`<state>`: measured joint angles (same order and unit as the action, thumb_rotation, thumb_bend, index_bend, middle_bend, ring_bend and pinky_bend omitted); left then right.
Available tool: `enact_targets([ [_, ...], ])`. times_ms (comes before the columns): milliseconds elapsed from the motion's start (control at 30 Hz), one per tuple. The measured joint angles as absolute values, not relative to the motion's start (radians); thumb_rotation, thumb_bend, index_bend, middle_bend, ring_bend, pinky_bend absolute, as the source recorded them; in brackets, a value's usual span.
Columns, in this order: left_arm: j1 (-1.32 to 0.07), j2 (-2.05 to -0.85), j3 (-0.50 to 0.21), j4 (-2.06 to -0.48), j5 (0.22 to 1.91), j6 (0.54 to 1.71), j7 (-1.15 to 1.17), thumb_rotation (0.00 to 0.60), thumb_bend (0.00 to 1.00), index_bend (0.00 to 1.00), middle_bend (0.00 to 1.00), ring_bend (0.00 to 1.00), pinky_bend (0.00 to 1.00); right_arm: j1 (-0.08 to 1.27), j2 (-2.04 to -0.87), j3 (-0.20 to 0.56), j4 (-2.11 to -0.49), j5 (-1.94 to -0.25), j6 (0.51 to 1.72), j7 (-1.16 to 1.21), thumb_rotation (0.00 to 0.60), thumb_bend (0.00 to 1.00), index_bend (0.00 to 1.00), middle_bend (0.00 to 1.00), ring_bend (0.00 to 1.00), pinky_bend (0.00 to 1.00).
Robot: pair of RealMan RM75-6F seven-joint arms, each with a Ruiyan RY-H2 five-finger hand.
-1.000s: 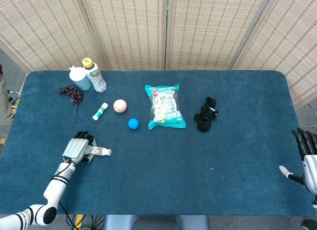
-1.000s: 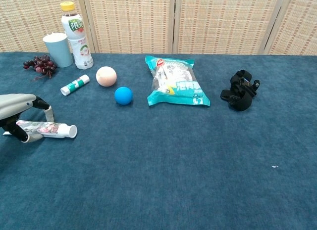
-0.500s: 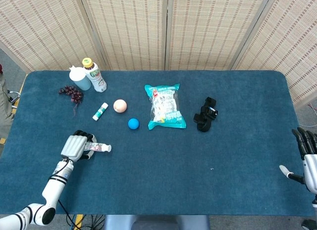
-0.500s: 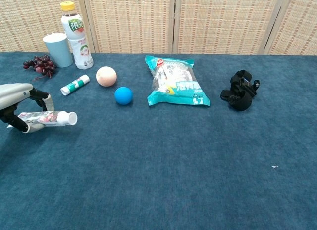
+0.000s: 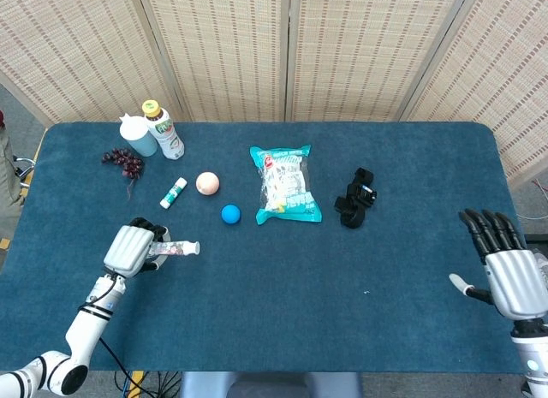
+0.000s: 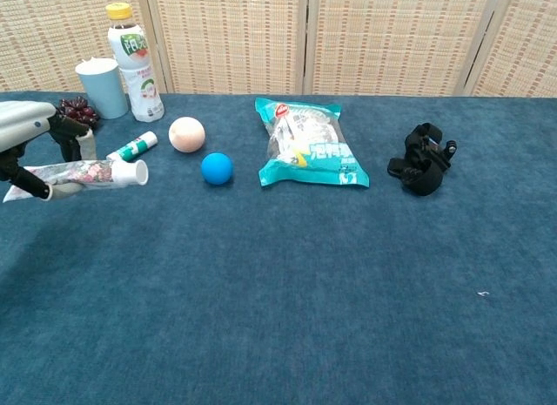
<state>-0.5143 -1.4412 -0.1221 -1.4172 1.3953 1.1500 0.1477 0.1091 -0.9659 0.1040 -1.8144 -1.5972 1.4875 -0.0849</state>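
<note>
The left hand [image 5: 133, 251] grips a white squeeze tube with a pink printed pattern and a white cap [image 6: 83, 172], fingers wrapped around its body, and it now carries the tube clear of the dark blue carpeted table [image 5: 282, 304]. A second ago the tube lay on the cloth under the hand; now it is raised, with its cap pointing toward the robot's right. In the chest view it sits higher in the picture, level with the small white glue stick with a green label [image 6: 132, 148].

The right hand [image 5: 505, 274] has come further into the head view above the table's right edge. It holds nothing and its fingers are spread apart. The chest view does not show it.

At the far left corner stands a light blue plastic cup [image 6: 100, 87]; I cannot tell what is in it. Touching it is a tall plastic drink bottle with a yellow cap [image 6: 132, 64]. A bunch of dark red grapes [image 5: 124, 161] lies beside them. A peach-coloured ball [image 6: 186, 134] and a small blue ball [image 6: 217, 168] lie near each other. A teal and white sealed snack bag [image 6: 309, 145] lies flat mid-table, its contents showing through a clear window, and a black strap mount [image 6: 422, 159] is to its right.
</note>
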Motion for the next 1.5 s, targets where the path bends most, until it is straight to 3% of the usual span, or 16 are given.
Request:
enact_targets([
  [433, -0.612, -1.368, -0.185, -1.595, 1.384, 1.078, 0.201, 0.6, 0.31, 0.63, 0.6, 0.45, 0.33, 0.31, -0.98, 0.143, -1.938, -1.656, 1.266, -0.149, 0.6, 0.28, 0.13, 0.14, 0.01, 0.08],
  [767, -0.679, -1.354, -0.236, -1.673, 1.285, 1.016, 0.256, 0.6, 0.31, 0.63, 0.6, 0.45, 0.34, 0.45, -1.061, 0.178, -1.998, -1.598, 1.104, -0.25, 0.6, 0.41, 0.15, 0.13, 0.0, 0.07],
  [1033, -0.721, -1.357, -0.263, -1.731, 1.182, 0.995, 0.321, 0.6, 0.31, 0.64, 0.6, 0.45, 0.34, 0.543, -1.15, 0.198, -2.004, -1.493, 1.012, -0.344, 0.541, 0.42, 0.19, 0.12, 0.0, 0.03],
  [1500, -0.783, -1.383, -0.275, -1.771, 1.056, 0.998, 0.408, 0.6, 0.31, 0.64, 0.6, 0.45, 0.35, 0.644, -1.262, 0.211, -1.979, -1.358, 0.959, -0.459, 0.539, 0.41, 0.19, 0.11, 0.0, 0.03],
])
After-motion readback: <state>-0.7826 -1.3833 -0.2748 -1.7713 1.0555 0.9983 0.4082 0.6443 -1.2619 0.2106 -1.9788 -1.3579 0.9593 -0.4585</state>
